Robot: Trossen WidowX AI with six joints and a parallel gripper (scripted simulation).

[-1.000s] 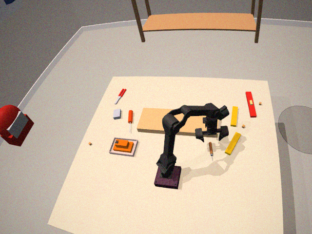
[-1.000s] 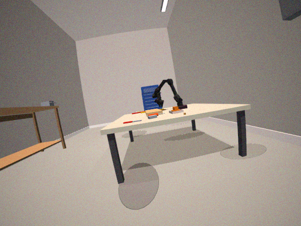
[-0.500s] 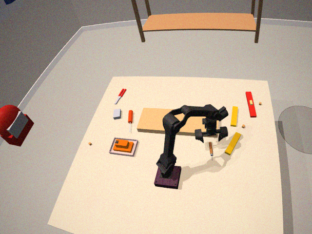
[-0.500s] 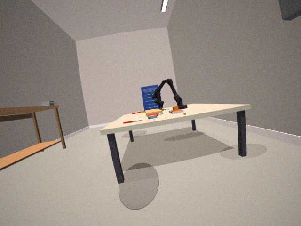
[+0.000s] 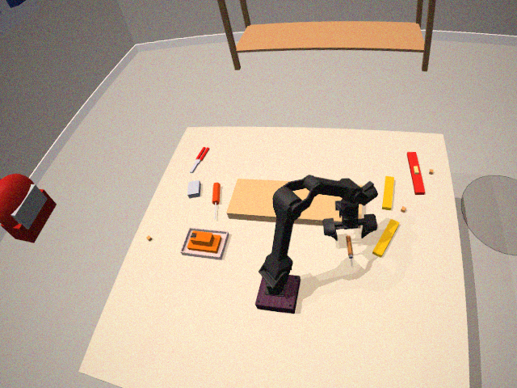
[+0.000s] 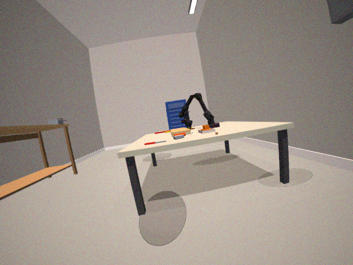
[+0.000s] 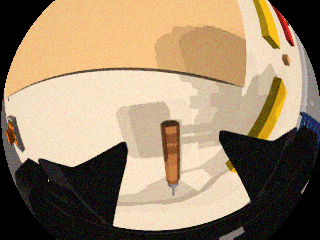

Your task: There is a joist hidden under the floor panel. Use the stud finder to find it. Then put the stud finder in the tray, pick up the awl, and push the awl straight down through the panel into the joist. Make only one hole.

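The awl (image 5: pixel 349 246) (image 7: pixel 171 155), with a brown wooden handle and thin metal tip, lies on the table in front of the panel's right end. My gripper (image 5: pixel 350 234) (image 7: pixel 175 142) is open and empty above the table; in the wrist view the awl shows between its fingers. The orange stud finder (image 5: pixel 203 240) (image 6: pixel 205 127) (image 7: pixel 11 132) sits in the shallow grey tray (image 5: pixel 225 243) (image 6: pixel 206 131), left of the arm base. The tan floor panel (image 5: pixel 254 198) (image 6: pixel 181 131) (image 7: pixel 100 40) lies behind the gripper, partly hidden by the arm in the top view. The joist is hidden.
Two yellow bars (image 5: pixel 388 192) (image 5: pixel 386 238) lie right of the gripper, with a red level (image 5: pixel 415 173) beyond. An orange screwdriver (image 5: pixel 216 193), a grey block (image 5: pixel 194 188) and red-handled pliers (image 5: pixel 200 158) lie left of the panel. Several small cubes are scattered around.
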